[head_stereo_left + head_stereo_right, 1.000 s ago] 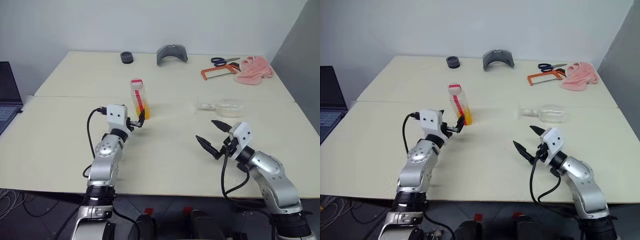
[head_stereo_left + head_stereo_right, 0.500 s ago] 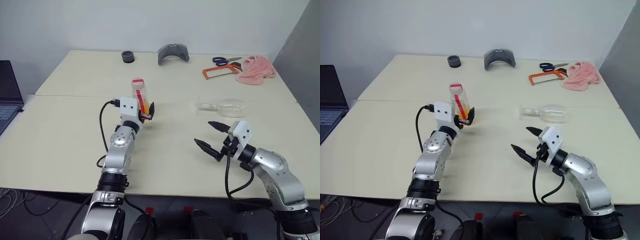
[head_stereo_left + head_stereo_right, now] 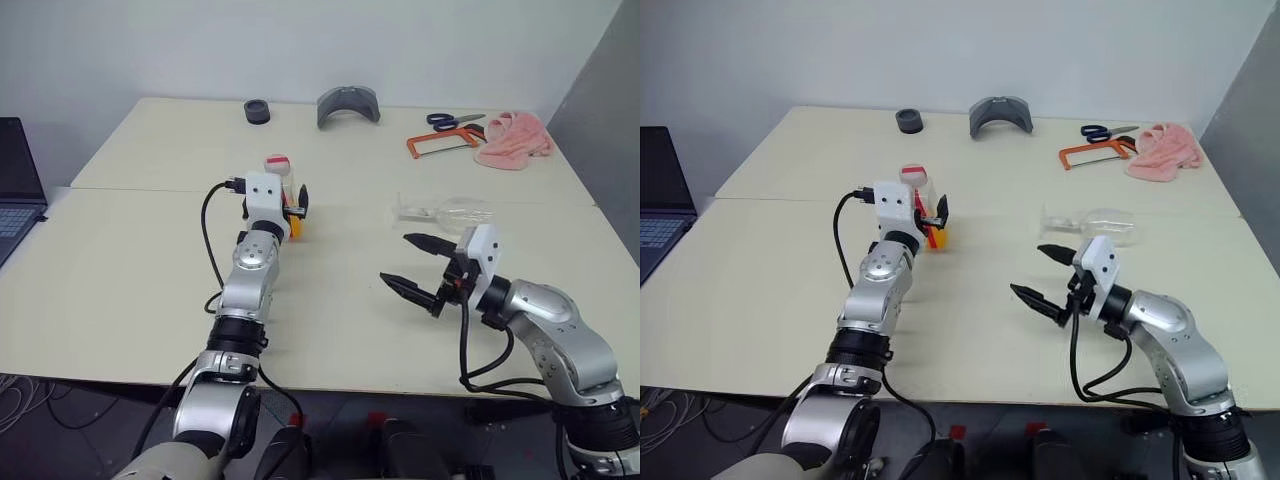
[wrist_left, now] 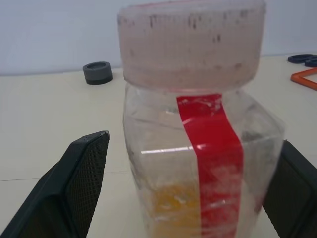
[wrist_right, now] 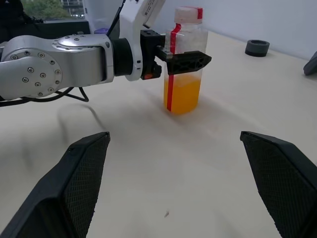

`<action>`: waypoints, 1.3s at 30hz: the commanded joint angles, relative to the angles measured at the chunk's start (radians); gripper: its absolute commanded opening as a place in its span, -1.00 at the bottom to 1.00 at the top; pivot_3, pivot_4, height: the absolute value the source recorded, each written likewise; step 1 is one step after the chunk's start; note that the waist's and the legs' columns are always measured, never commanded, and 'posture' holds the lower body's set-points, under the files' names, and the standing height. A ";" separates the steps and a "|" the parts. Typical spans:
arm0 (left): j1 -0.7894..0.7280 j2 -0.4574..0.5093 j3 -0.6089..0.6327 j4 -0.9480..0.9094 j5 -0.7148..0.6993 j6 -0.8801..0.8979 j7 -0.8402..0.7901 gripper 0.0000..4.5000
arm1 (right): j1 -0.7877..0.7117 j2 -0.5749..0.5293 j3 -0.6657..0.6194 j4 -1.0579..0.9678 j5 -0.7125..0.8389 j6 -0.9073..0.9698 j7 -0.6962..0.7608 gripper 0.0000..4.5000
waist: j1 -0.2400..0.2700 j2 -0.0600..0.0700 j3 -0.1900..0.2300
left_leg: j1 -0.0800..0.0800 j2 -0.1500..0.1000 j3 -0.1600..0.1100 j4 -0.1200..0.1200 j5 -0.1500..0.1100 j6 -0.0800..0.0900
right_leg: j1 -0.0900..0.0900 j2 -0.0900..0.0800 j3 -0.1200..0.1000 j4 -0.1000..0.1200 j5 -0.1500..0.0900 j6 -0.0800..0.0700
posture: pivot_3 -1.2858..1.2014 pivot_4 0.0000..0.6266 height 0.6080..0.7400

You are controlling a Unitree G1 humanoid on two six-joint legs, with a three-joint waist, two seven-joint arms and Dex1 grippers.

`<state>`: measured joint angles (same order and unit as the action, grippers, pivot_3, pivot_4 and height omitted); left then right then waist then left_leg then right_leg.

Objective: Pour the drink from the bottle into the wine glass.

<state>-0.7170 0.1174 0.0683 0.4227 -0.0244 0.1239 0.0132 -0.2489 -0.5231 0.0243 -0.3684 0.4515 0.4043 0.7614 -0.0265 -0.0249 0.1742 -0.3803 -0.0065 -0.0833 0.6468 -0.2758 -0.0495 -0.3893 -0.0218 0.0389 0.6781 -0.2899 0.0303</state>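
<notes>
Cream table made of two tops with a seam across. Far edge: black ring, grey curved piece. Upper right: blue-handled scissors, orange hacksaw, pink cloth. Laptop at left edge.

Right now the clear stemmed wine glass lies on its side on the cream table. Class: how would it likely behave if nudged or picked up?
The clear stemmed wine glass, lying on its rounded bowl, would probably roll in a curve. Its thin stem looks fragile, and the smooth glass may slip between fingers.
</notes>
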 commanded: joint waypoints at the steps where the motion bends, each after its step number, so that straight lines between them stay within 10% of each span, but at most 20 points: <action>1: -0.046 -0.008 0.001 -0.008 0.010 -0.006 0.021 0.98 | -0.019 0.003 0.000 -0.011 0.003 -0.009 0.005 1.00 | 0.000 0.000 0.000 | 0.000 0.000 0.000 0.000 0.000 0.000 | 0.000 0.000 0.000 0.000 0.000 0.000 | 0.03 -0.52 1.00; 39: -0.068 -0.021 -0.024 -0.046 0.050 0.058 0.064 0.98 | -0.035 -0.008 -0.008 0.008 0.011 -0.005 0.027 1.00 | 0.000 0.000 0.000 | 0.000 0.000 0.000 0.000 0.001 -0.002 | 0.000 0.000 0.000 0.000 0.000 0.000 | 0.03 -0.52 1.00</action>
<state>-0.7534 0.0895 0.0475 0.4281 0.0141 0.1890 0.0730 -0.2683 -0.5268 0.0325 -0.3459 0.4523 0.4043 0.7840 -0.0268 -0.0249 0.1742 -0.3803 -0.0065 -0.0829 0.6471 -0.2745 -0.0519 -0.3895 -0.0223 0.0393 0.6785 -0.2898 0.0303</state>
